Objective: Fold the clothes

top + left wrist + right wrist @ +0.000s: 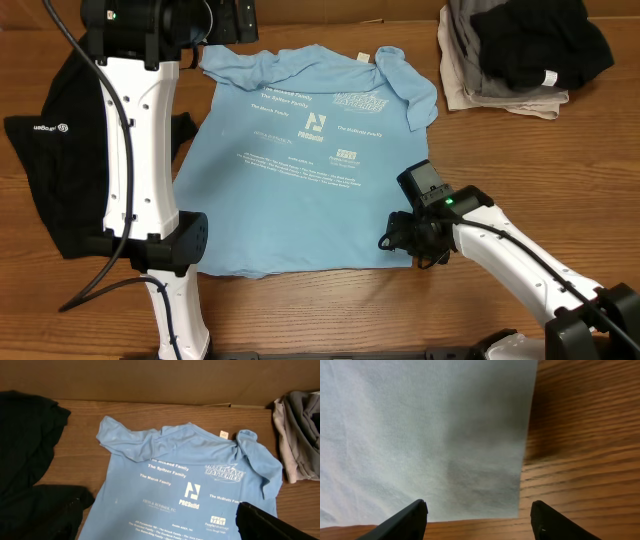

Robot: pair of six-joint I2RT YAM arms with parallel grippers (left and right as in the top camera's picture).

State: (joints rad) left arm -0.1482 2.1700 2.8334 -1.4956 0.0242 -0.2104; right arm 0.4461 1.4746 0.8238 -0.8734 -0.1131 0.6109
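The light blue T-shirt (300,150) lies spread flat in the middle of the table, printed side up, collar at the far side. It also shows in the left wrist view (185,480). My right gripper (405,238) is open and low at the shirt's near right hem corner (470,460), its fingers (477,520) straddling the hem edge. My left gripper (235,18) is raised high over the far edge; its fingertips show at the bottom of its wrist view. A black top (50,170) with a small white logo lies at the left, also seen in the left wrist view (30,460).
A pile of beige, grey and black garments (520,50) sits at the far right, and shows in the left wrist view (300,435). My white left arm (140,150) stands over the table's left side. The right arm's black head (265,522) shows over the shirt.
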